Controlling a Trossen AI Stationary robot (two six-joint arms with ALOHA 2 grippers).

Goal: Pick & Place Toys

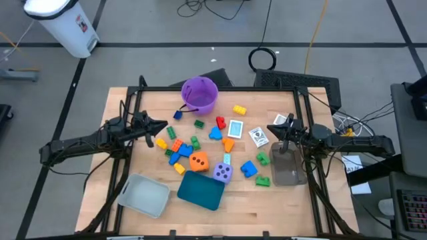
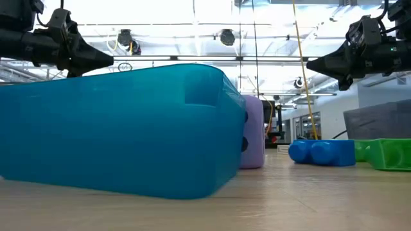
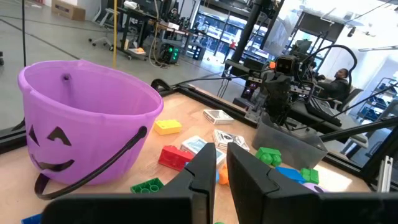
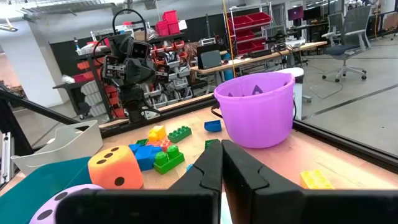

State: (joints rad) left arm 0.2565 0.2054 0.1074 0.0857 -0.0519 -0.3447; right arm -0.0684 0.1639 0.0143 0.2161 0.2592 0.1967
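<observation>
Many small bricks in red, blue, green, yellow and orange lie scattered on the middle of the wooden table [image 1: 280, 213], among them a yellow brick [image 1: 239, 110] and a blue brick [image 1: 248, 169]. An orange die [image 1: 198, 161] and a purple die [image 1: 222, 173] rest beside the teal tray [image 1: 200, 191]. A few white-and-blue cards [image 1: 235, 128] lie flat. My left gripper [image 1: 164, 125] hovers slightly open at the left of the toys, pointing level. My right gripper [image 1: 269, 129] hovers shut at their right, above a grey tray [image 1: 288, 167].
A purple bucket [image 1: 199, 95] stands at the table's far middle. A pale grey tray [image 1: 144, 195] sits at the near left. A dark frame [image 1: 220, 89] borders the table. Bare wood lies along the near edge.
</observation>
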